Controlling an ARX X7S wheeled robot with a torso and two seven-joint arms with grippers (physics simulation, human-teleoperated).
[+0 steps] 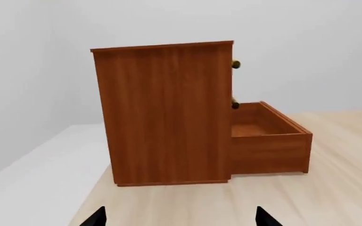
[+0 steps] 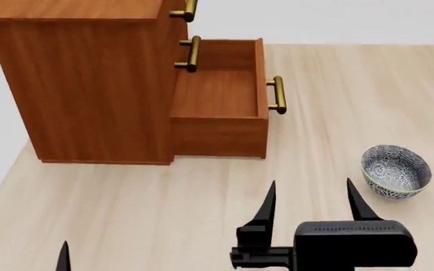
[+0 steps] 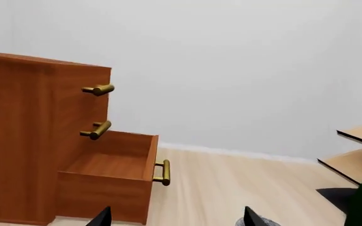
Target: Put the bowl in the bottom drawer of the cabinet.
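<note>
Right gripper (image 2: 311,199) spread wide, holding nothing, near the bowl (image 2: 395,171), left gripper (image 2: 21,253) spread, empty, bottom drawer (image 2: 218,95) open

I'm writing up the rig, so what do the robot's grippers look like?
Both are black. The right gripper has two slim, pointed, blade-like fingers on a boxy black body with a ribbed top edge. Of the left gripper only two pointed black tips show. No cables or markings are visible.

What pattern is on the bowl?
The bowl has a dense blue-grey floral pattern on white, with a pale rim; the head view shows it best.
</note>
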